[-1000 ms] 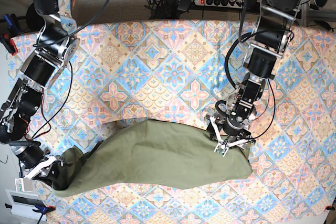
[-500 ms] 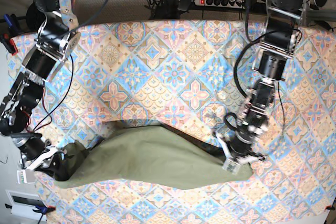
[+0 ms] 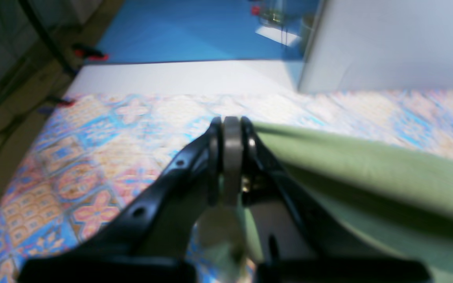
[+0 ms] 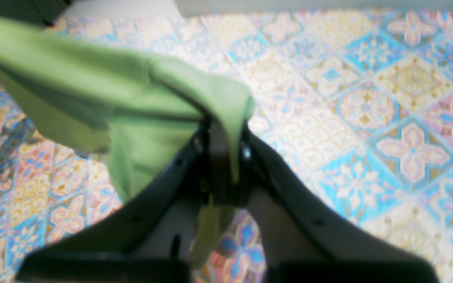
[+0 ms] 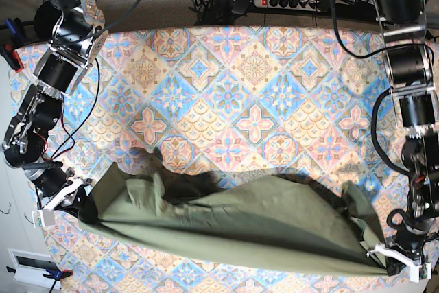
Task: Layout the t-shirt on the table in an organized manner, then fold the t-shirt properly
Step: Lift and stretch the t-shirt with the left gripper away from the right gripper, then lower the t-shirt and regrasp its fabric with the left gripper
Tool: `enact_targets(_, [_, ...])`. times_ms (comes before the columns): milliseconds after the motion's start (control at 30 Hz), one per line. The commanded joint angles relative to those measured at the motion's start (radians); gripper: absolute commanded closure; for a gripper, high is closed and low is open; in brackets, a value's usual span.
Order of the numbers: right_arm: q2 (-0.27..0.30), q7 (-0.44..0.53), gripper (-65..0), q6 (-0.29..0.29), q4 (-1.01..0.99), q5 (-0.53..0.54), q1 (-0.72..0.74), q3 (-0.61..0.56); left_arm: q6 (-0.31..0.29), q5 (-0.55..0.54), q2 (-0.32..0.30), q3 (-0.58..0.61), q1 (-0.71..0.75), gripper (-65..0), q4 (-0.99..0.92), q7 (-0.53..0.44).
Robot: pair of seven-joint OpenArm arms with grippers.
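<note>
While both grippers [image 5: 394, 257] [image 5: 65, 200] pinch it, the soft olive t-shirt [image 5: 233, 228] stretches taut.

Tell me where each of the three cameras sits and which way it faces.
Base: overhead, looking down on the patterned table; both arms show.
Left wrist: behind the left gripper, shut on the olive-green cotton t-shirt, looking along the cloth.
Right wrist: behind the right gripper, shut on the same shirt's other end.
All share shirt and table.
</note>
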Motion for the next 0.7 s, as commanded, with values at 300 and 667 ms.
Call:
enact_targets(300, [0.018,0.028,-0.7,0.001,0.009,0.014,0.03,-0.054,0.022,0.189,0.151,0.304,-0.126,-10.0,-0.564,-0.396])
enact_targets(667, [0.017,0.031,-0.7,0.001,0.015,-0.038,0.03,-0.078,0.109,0.206,0.12,0.304,0.032,-20.9,-0.222,-0.339])
